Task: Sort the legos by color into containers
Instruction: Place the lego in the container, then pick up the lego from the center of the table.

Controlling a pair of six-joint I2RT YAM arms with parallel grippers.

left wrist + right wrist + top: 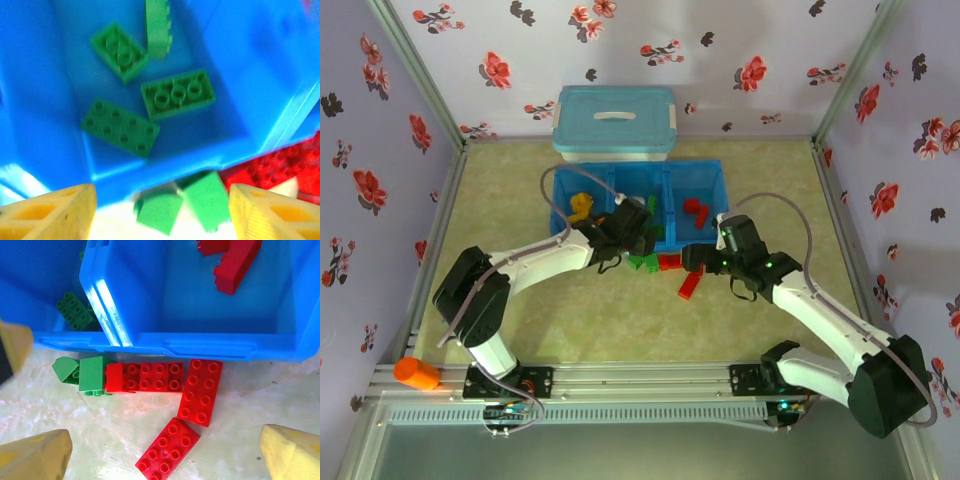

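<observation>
On the table (520, 310), in the middle, lies a blue tray (563, 190) with three compartments side by side. Yellow legos (580, 207) are in the left compartment. Four green legos (177, 94) lie in the middle one, one flat with the studs up, two flat and upside down and one standing on its edge. Some red legos (235, 262) are in the right one. The left gripper (162, 207) hangs over the near wall of the middle compartment; its jaws are apart and nothing is between them. Below it, on the table and just beside the near wall of the tray, two more green bricks (92, 372) lie touching each other. Next to them, four red bricks (202, 392) are on the table: one touches the green pair, the second touches the first, the third touches the second, and the fourth lies just beside the third, nearer to the arms. The right gripper (165, 450) hovers over these four, jaws wide apart, holding nothing.
</observation>
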